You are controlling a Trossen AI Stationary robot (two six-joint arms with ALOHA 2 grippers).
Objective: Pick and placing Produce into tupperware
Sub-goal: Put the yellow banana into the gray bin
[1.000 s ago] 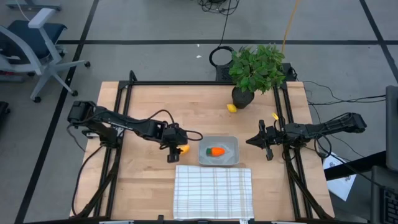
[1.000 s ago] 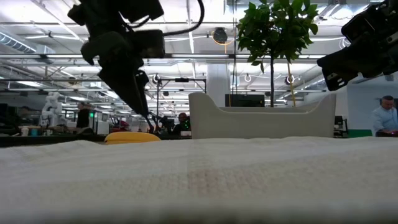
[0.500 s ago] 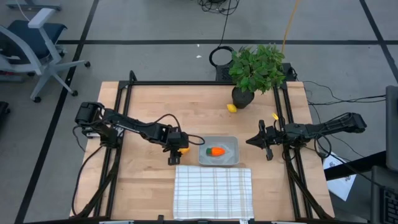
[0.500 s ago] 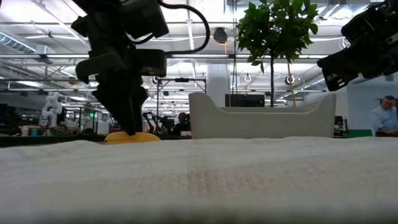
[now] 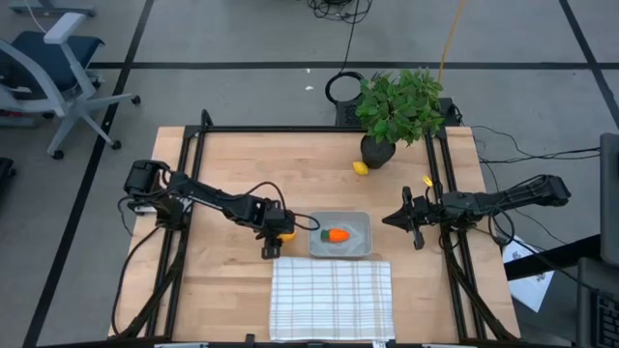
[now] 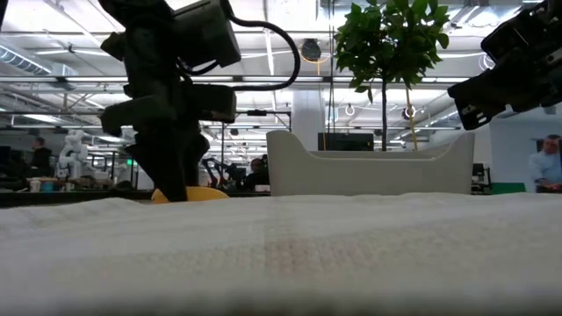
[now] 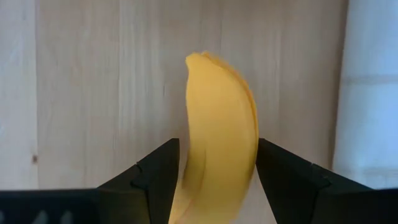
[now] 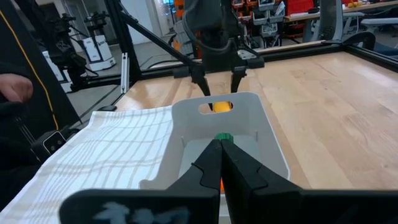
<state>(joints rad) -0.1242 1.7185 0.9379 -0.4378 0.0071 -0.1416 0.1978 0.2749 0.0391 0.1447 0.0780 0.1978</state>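
The yellow banana (image 7: 221, 124) lies flat on the wooden table, just left of the tupperware (image 5: 360, 220). My left gripper (image 7: 217, 149) is open, points steeply down over the banana and has one finger on each side of its middle. In the low view the left gripper (image 6: 176, 189) reaches the table top at the banana (image 6: 198, 194). The orange carrot (image 5: 336, 235) lies inside the tupperware. The lemon (image 5: 360, 167) rests on the table by the plant pot. My right gripper (image 5: 390, 218) is shut and hovers level, right of the tupperware. My left gripper comes from above, pointing down, with its fingers (image 7: 155, 171) across the banana's middle (image 7: 214, 168), one on each long side. The banana lies on the table. Whether the fingers touch it, I cannot tell.
A white grid-lined cloth (image 5: 332, 298) lies at the table's near edge, in front of the tupperware. A leafy potted plant (image 5: 398, 106) stands at the far right. Bare wood lies to the far left.
My left gripper has gone down to the table and a little toward the tupperware, so that its fingers now stand on either side of the banana. The banana has stayed where it was.
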